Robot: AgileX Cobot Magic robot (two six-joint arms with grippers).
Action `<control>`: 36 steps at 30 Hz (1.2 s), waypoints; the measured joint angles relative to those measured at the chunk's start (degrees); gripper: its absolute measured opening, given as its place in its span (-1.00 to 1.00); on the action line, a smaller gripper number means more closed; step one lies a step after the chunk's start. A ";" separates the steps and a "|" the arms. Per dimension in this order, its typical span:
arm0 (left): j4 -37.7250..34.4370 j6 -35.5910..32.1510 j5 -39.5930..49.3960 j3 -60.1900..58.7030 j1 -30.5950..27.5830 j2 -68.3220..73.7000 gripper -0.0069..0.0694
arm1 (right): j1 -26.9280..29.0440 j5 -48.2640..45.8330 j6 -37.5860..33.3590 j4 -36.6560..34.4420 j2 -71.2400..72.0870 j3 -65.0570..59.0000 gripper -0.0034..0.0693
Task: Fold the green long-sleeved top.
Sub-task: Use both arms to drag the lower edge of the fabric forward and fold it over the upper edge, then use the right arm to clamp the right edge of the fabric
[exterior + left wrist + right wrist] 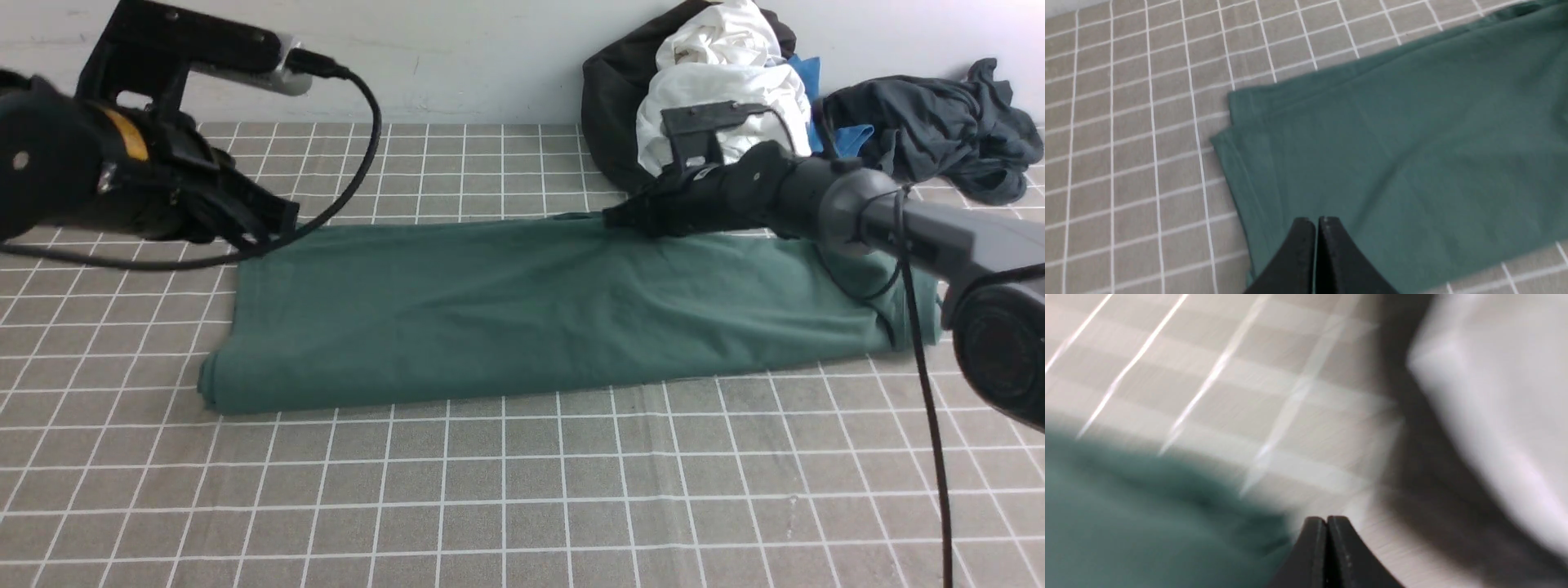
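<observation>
The green long-sleeved top (539,310) lies as a long flat folded band across the middle of the checked table cover; its sleeves and neck are hidden in the fold. My left gripper (273,233) hovers at the top's far left corner. In the left wrist view this gripper (1316,220) is shut, with nothing between its fingers, over the green cloth (1392,155). My right gripper (614,219) sits at the top's far edge, right of the middle. In the blurred right wrist view it (1327,518) is shut and empty beside the green edge (1126,522).
A heap of clothes sits at the back right against the wall: a black garment (612,106), a white one (718,82), a bright blue t-shirt (849,135) and a dark grey garment (939,122). The right arm's cable (931,425) hangs over the top's right end.
</observation>
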State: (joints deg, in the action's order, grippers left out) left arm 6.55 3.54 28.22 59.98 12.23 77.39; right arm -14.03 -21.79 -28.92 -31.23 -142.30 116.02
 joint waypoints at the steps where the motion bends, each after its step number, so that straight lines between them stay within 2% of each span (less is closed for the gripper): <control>1: 0.00 0.00 0.91 -2.39 0.05 -1.82 -0.84 | 1.15 -2.17 1.52 2.54 0.88 0.67 -0.91; 2: 0.00 0.00 1.17 -2.70 0.05 -2.09 -0.84 | 1.34 -2.72 1.72 3.01 1.08 0.78 -0.91; 3: 0.00 0.00 3.51 -4.96 0.05 -3.96 -0.84 | 2.96 -8.91 3.88 7.41 3.45 1.47 -0.88; 5: 0.00 0.00 6.55 -6.39 0.05 -5.10 -0.84 | 3.75 -13.05 5.36 11.17 5.16 1.71 -0.87; 6: 0.00 0.00 11.22 -8.07 0.05 -6.54 -0.84 | 4.93 -20.95 8.78 17.34 8.56 2.00 -0.85; 7: 0.00 0.00 11.73 -8.21 0.05 -6.67 -0.84 | 5.06 -21.80 9.17 18.04 8.93 1.97 -0.84; 8: 0.00 0.00 15.58 -9.29 0.05 -7.70 -0.84 | 5.99 -28.68 12.36 23.59 11.86 2.05 -0.83; 11: 0.00 -0.48 19.86 -11.04 0.05 -9.47 -0.84 | 8.28 -39.78 17.30 31.23 15.82 1.73 -0.81; 14: -0.56 -0.79 19.62 -11.97 0.05 -11.03 -0.84 | 11.15 -44.76 19.76 33.99 18.22 -1.55 -0.80; 19: -3.04 -1.00 17.87 -12.08 0.05 -12.73 -0.84 | 14.34 -47.78 21.58 31.88 19.58 -8.31 -0.74; 25: -4.74 -2.06 17.82 -12.08 0.05 -12.86 -0.84 | 14.62 -47.13 17.62 29.58 19.14 -14.56 -0.55; 31: -6.08 -3.54 17.82 -12.08 0.05 -12.86 -0.84 | 16.92 -41.11 23.42 39.76 16.63 -15.60 -0.22; 32: -6.14 -3.54 17.82 -12.08 0.05 -12.86 -0.84 | 18.11 -39.37 25.94 42.35 16.83 -15.64 -0.05; 36: -6.19 -3.54 17.68 -12.08 0.05 -12.86 -0.84 | 19.47 -38.88 26.10 39.96 17.39 -15.64 0.27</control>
State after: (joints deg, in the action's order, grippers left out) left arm 0.36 0.00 45.91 47.90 12.28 64.53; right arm 5.45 -60.67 -2.82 8.73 -124.91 100.38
